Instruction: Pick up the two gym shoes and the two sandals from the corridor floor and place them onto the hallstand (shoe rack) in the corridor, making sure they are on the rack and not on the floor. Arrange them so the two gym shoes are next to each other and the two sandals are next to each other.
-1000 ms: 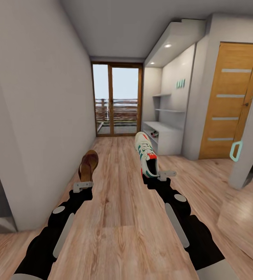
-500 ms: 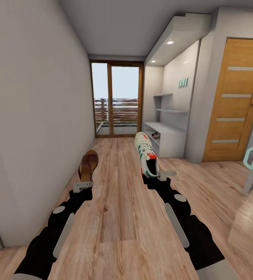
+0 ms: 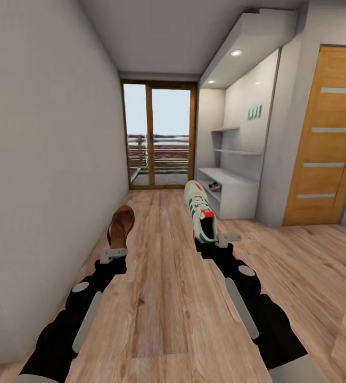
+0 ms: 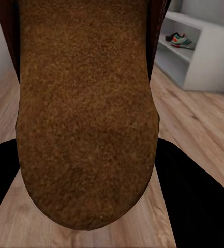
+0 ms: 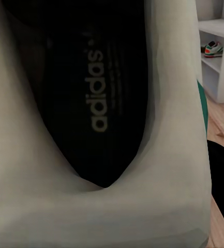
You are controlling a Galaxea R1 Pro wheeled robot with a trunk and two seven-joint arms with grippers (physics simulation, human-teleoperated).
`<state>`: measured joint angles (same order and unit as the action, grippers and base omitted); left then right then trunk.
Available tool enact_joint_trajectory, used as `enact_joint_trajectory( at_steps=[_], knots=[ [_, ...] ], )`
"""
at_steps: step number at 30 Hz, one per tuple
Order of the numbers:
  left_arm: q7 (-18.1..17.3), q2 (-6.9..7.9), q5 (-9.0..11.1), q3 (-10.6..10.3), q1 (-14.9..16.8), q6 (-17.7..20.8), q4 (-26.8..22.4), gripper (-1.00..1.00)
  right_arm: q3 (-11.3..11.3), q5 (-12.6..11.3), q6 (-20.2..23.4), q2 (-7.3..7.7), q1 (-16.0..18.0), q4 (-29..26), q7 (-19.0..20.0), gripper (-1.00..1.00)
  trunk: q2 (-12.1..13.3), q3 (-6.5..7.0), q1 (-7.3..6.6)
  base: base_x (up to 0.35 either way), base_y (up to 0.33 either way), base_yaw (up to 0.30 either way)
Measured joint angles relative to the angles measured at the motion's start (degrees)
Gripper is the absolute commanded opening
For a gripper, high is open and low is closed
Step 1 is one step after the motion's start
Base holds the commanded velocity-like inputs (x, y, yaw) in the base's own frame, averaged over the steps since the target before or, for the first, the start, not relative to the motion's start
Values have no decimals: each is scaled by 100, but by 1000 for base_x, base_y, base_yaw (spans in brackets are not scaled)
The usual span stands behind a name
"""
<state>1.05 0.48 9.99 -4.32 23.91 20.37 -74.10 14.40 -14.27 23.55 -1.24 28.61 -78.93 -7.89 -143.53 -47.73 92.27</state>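
White-walled corridor, glazed door (image 3: pixel 159 135) beyond

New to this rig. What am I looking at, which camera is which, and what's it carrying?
A simulated wheeled robot with two arms, in a corridor. The wide picture is from its head camera, looking down over both arms. The other two come from cameras by each gripper, so the held item crowds them. The left gripper holds a brown sandal; the right gripper holds a white gym shoe. Ahead on the right stands the white hallstand, with another gym shoe already on a shelf. The floor is wood plank.
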Motion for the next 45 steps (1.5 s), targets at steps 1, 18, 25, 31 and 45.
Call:
enact_joint_trajectory(
  at_steps=[1, 18, 25, 31, 45],
  knots=[
    [0, 0, 0, 0, 0, 0, 0, -100, 0, 0, 0, 0, 0, 0, 0, -100, 0, 0, 0, 346, 0, 0],
    [0, 0, -1, 0, 0, 1, 0, -100, 0, 0, -2, 0, 0, 0, 0, -100, 0, 0, 0, 346, 54, 0],
    [0, 0, -1, 0, -1, 1, 0, -100, 0, 0, -1, 0, 0, 2, 0, -100, 0, 0, 0, 346, 78, 0],
    [0, 0, -1, 0, -2, 1, 0, -100, 0, 0, -2, 0, 0, 1, -1, -100, 0, 0, 0, 346, 78, 0],
    [0, 0, 0, 0, -2, 1, 0, -100, 0, 0, -2, 0, 0, 0, 0, -100, 0, 0, 0, 346, 78, 0]
  ],
)
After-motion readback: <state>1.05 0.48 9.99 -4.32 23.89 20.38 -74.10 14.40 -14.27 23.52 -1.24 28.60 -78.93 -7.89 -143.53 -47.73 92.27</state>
